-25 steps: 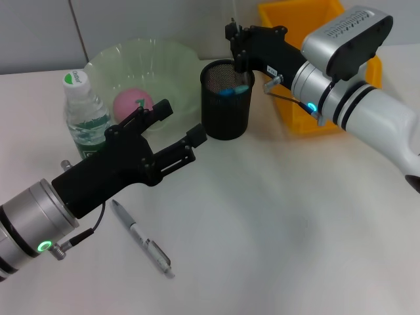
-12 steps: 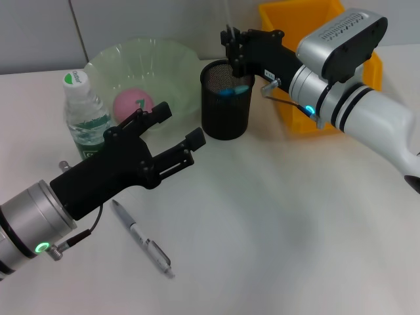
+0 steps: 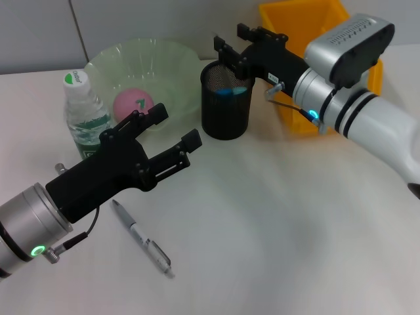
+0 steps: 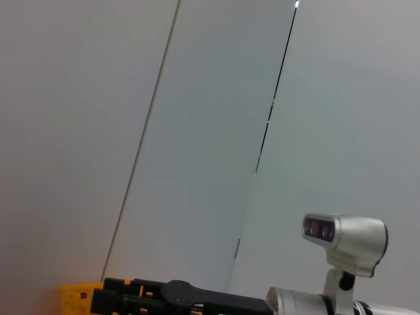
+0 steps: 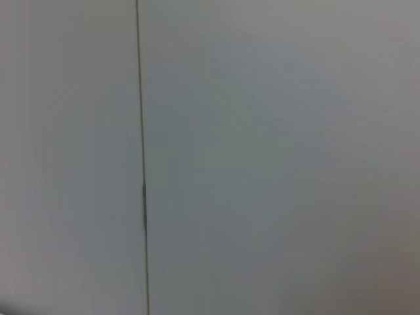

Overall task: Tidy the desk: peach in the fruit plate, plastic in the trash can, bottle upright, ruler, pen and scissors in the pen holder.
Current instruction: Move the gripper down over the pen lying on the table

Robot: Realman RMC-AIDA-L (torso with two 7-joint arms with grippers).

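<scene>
A black mesh pen holder (image 3: 226,105) stands at the back centre with a blue item (image 3: 233,91) inside. My right gripper (image 3: 231,38) is open and empty just above the holder's rim. It also shows in the left wrist view (image 4: 125,295). A silver pen (image 3: 141,239) lies on the table at the front left. My left gripper (image 3: 176,126) is open and empty, hovering above the table between the pen and the holder. A pink peach (image 3: 133,102) lies in the green fruit plate (image 3: 177,62). A capped water bottle (image 3: 82,115) stands upright beside the plate.
A yellow bin (image 3: 315,65) stands at the back right, behind my right arm. The right wrist view shows only a grey wall. The white table stretches to the front right.
My right gripper has opened and tilted up over the pen holder; the thin item it held upright no longer shows. My left arm has drifted slightly down and left.
</scene>
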